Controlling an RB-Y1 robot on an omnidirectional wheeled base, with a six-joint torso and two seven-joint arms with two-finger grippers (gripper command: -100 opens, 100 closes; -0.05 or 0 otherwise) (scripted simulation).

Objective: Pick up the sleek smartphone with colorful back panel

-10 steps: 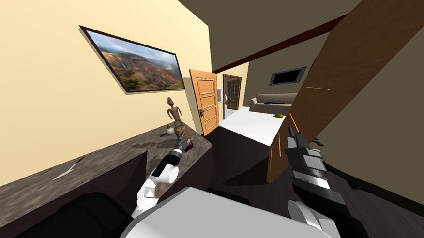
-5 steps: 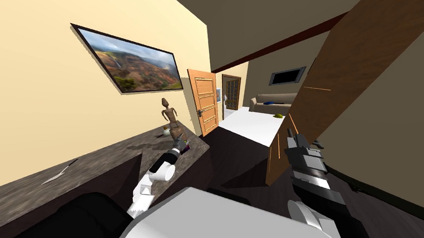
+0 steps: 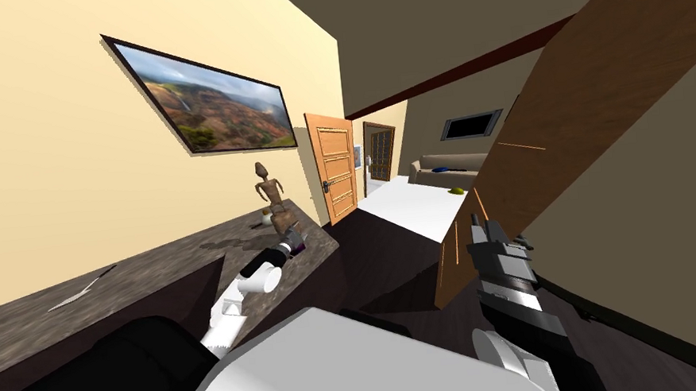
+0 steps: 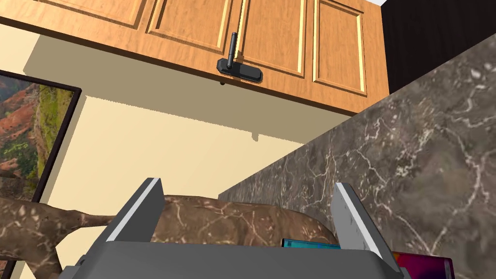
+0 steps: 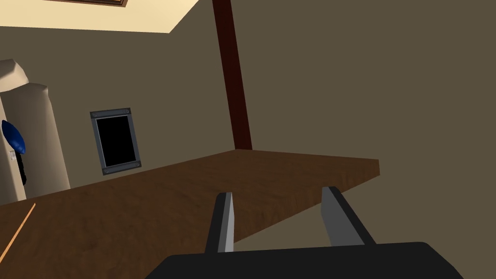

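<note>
Marble counter (image 4: 426, 145) — left jaws spread, smartphone (image 4: 421, 266) at their base; right jaws spread.

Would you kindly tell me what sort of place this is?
Probably a house's living area: a framed landscape picture, a panelled wooden door, and a sofa beyond the dark stone-look counter.

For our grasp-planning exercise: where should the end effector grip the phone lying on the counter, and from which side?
Take the phone by its two opposite thin edges, from above: it lies flat on the counter, so only the edges offer hold. The statue stands close, so the open left end effector should probably descend on the side away from it.
</note>
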